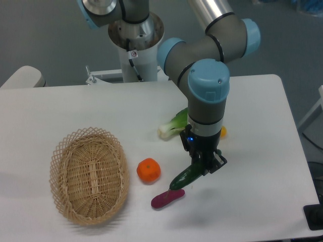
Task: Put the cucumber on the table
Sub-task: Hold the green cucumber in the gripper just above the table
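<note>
The dark green glossy cucumber [185, 177] hangs tilted in my gripper [204, 165], its lower left end well above the purple vegetable [167, 199]. The gripper is shut on the cucumber's upper right end and points down over the white table [252, 201], right of centre. The cucumber's low tip is well above the tabletop.
An oval wicker basket [90, 174] lies at the left. An orange [149, 170] sits between basket and cucumber. A bok choy [173, 125] lies behind the gripper, and a small orange-yellow thing [223, 132] peeks out beside the arm. The table's front edge is near.
</note>
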`<state>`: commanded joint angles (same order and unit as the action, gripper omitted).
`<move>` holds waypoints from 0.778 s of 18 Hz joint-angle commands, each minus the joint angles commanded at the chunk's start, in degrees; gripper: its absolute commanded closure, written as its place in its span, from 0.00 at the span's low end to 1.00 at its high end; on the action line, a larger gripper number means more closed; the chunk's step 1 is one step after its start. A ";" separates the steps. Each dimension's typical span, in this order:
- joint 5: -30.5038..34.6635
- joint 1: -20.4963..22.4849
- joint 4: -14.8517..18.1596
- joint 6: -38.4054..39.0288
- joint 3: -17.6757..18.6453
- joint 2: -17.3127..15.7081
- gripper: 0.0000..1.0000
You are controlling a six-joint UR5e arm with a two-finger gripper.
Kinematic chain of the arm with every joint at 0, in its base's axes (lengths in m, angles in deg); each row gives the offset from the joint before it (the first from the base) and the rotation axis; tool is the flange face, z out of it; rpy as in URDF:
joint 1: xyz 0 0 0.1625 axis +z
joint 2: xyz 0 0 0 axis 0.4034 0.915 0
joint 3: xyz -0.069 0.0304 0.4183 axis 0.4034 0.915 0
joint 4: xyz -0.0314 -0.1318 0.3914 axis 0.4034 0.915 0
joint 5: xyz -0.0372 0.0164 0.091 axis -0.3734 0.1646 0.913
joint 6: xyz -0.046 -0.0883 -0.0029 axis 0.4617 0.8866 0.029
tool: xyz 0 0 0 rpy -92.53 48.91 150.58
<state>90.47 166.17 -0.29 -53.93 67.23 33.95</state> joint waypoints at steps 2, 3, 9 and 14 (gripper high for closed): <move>0.00 0.17 -0.17 -0.09 0.35 -0.17 0.64; 0.00 0.18 -0.09 -0.09 0.26 -0.18 0.64; 0.00 0.44 -0.09 -0.09 0.44 -0.18 0.64; 0.00 0.35 -0.18 -0.09 0.61 -0.09 0.64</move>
<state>90.47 166.52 -0.47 -54.01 67.85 33.86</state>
